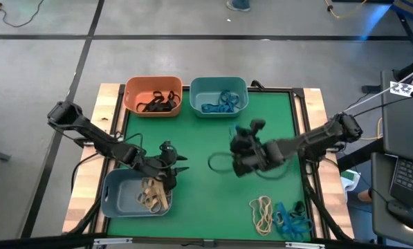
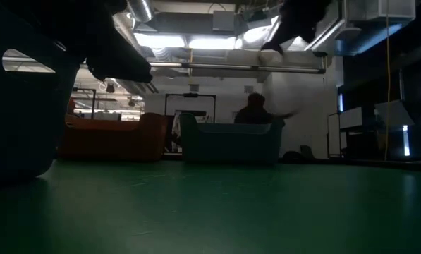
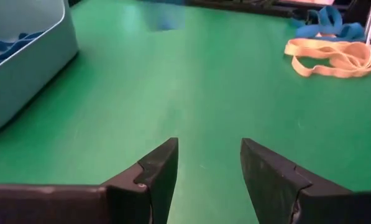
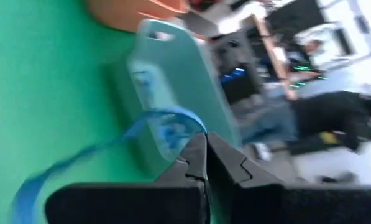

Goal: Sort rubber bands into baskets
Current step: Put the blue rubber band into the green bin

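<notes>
Green-topped desk [image 1: 206,138] on a wooden frame, grey floor all round. At the far edge, side by side: orange basket [image 1: 153,95] holding black rubber bands [image 1: 158,102], and teal basket [image 1: 218,96] holding blue rubber bands [image 1: 220,102]. At the near left corner, grey-blue basket [image 1: 135,193] with tan rubber bands [image 1: 153,195] lying inside, flat and overlapping. On the bare green near the right corner, a loose heap: tan loops [image 1: 263,211] beside crumpled blue-teal loops [image 1: 291,220], touching one another, thin and limp. Left pincer [image 1: 171,173] poised over the far right rim of the grey-blue basket, fingers [image 3: 157,171] parted, holding nothing, only green surface between them. Right pincer [image 1: 239,160] above mid-desk, well short of the teal basket, fingers [image 4: 225,163] pressed together on a blue-teal rubber band [image 4: 98,149], its thin strip trailing out long and slack from the tips; seen from overhead as a loop [image 1: 218,162] hanging beside the pincer.
</notes>
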You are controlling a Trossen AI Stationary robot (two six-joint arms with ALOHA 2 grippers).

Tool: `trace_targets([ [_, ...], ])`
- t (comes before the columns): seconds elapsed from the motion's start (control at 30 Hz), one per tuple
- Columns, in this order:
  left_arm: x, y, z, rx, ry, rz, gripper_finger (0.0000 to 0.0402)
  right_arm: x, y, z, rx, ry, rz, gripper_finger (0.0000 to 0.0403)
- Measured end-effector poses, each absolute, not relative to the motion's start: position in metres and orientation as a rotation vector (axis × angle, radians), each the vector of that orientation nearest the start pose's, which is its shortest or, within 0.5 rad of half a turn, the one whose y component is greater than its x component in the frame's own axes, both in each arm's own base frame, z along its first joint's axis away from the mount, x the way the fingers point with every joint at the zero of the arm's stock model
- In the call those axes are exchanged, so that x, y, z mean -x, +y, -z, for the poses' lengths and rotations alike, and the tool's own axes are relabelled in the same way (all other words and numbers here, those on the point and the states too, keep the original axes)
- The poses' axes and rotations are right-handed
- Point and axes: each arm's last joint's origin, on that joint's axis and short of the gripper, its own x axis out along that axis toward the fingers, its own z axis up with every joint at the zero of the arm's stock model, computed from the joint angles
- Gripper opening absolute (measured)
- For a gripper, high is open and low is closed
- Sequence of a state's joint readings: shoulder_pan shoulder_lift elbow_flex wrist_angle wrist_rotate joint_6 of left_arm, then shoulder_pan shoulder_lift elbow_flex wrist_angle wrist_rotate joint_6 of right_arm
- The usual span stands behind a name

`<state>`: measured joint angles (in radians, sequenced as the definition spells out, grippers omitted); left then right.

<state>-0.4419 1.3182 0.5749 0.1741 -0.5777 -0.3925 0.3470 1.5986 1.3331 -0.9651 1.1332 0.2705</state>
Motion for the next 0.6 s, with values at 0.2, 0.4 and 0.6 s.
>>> trace_targets([
  [0.2, -0.233, -0.092, -0.184, 0.103, 0.463, -0.230, 0.0170, -0.319, 0.022, -0.294, 0.638, 0.850, 0.923, 0.0005],
  [0.4, -0.238, -0.087, -0.187, 0.121, 0.413, -0.276, 0.0170, -0.329, -0.042, -0.300, 0.553, 0.876, 1.004, 0.0005],
  [0.6, -0.238, -0.088, -0.186, 0.116, 0.425, -0.276, 0.0170, -0.327, -0.090, -0.299, 0.385, 0.890, 0.921, 0.0005],
])
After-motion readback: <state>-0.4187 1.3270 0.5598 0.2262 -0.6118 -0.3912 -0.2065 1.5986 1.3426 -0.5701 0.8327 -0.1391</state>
